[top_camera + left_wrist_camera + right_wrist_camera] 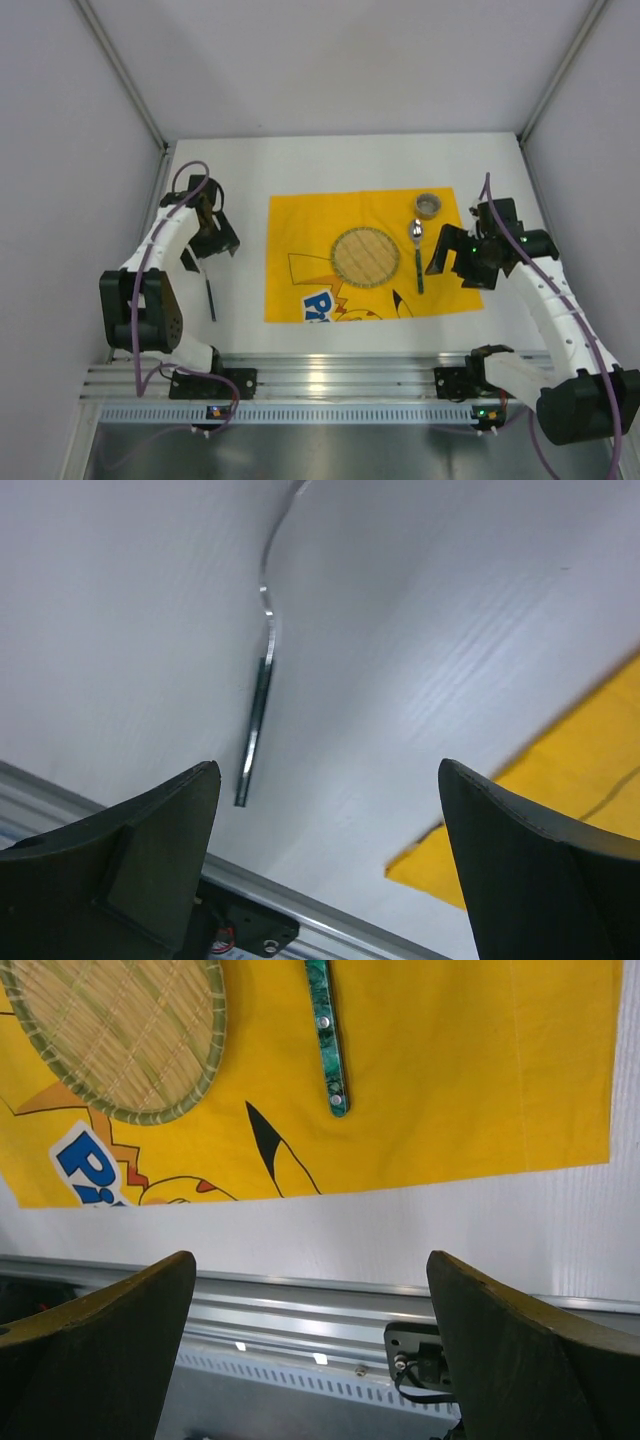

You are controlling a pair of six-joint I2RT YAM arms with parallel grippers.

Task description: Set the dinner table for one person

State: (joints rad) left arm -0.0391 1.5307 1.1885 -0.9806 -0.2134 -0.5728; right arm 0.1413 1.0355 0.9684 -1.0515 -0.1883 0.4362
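The large matte white rectangular dinner table (340,165) carries a yellow cartoon-printed cloth (300,225) at its middle. On the cloth lie a round woven straw mat (366,256), a metal spoon with a marbled green handle (417,255) just right of the mat, and a small round grey cup (428,205) just beyond the spoon. A slim dark-handled metal utensil (210,298) lies on bare table left of the cloth. The left gripper (330,770) hangs near it, jaws apart and empty. The right gripper (310,1260), likewise spread and holding nothing, hovers over the cloth's near right edge.
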